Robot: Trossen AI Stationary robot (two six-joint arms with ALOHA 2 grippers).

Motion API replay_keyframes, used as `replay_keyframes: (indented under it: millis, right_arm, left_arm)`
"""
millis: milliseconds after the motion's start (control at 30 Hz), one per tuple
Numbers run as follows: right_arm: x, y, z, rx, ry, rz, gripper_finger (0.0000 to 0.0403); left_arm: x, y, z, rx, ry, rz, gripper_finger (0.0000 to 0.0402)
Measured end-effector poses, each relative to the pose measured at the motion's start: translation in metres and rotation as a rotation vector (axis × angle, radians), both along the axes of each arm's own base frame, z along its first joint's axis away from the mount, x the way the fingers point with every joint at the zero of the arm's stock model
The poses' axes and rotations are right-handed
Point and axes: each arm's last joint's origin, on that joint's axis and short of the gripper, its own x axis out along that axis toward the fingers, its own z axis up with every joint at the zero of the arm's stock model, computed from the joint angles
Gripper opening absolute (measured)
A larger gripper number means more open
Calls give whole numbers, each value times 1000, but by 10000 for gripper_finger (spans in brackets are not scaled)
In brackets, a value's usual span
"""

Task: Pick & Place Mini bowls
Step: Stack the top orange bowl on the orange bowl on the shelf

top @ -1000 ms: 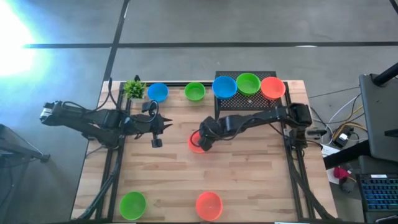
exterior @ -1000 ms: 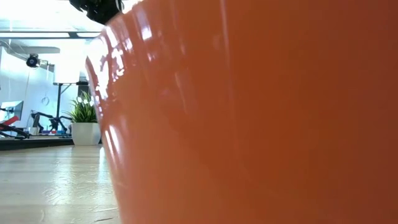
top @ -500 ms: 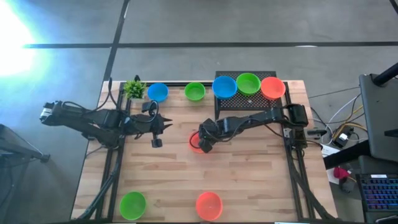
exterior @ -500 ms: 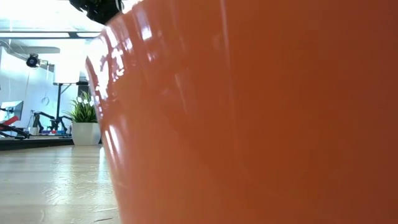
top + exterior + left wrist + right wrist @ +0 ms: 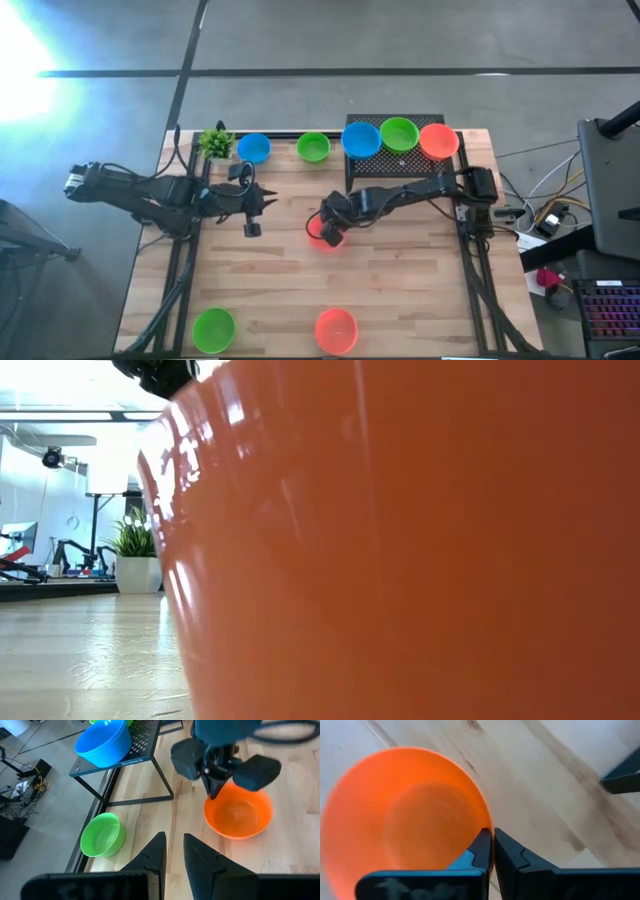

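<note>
Right gripper (image 5: 328,232) is pinching rim of orange-red mini bowl (image 5: 322,231) mid-table w/ jaws shut; we're risking a slip or tilt on lifting, since the grip's thin & plastic's glossy.

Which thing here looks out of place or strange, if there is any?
Only one thing stands out: an orange-red bowl at the table's front edge fills almost the whole low view, blocking it. The bowls on the table sit upright, none tipped or spilled. The right gripper is pinching the rim of the middle orange-red bowl, which looks normal.
</note>
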Motion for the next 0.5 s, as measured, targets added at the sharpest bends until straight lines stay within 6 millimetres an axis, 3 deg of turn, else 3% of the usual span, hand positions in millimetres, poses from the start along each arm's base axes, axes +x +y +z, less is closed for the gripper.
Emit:
replay_keyframes:
  millis: [500]
  right_arm:
    - [-36,11,81,-29,-141,52,8]
  left_arm:
    - [0,0,1,-2,-8,1,60]
